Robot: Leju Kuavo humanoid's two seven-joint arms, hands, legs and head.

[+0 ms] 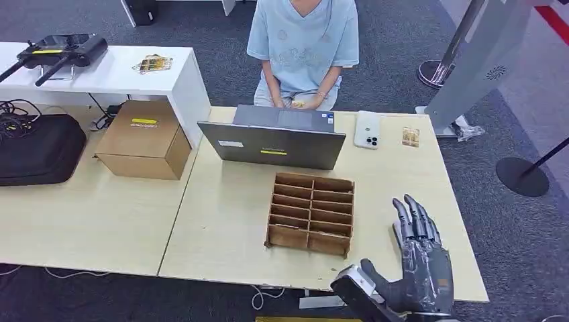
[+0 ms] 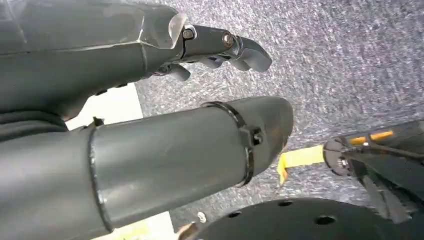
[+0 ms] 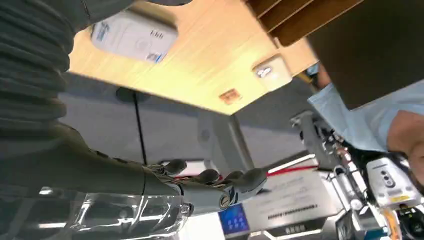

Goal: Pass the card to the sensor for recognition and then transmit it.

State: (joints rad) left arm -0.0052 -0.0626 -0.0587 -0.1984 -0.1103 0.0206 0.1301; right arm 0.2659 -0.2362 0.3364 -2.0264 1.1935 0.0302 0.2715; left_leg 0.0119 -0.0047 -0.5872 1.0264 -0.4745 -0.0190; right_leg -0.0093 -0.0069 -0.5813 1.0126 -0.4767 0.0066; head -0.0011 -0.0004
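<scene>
The small, thin orange-brown card [image 1: 410, 137], lying flat near the table's [image 1: 228, 228] far right corner, is judged light, stiff and best pinched by its edges, while the right hand [image 1: 419, 258] is held open and empty and the left hand [image 2: 220, 47] open and empty too.

We can make out no legible wording anywhere. The yellow label on the brown cardboard box [image 1: 143, 137] and the yellow strip on the grey open laptop lid [image 1: 272, 145] carry print too small to read, as do the pale shirt's faint lettering [image 1: 300, 57] and the white sign with dark lines [image 3: 295, 202] in the right wrist view.
</scene>
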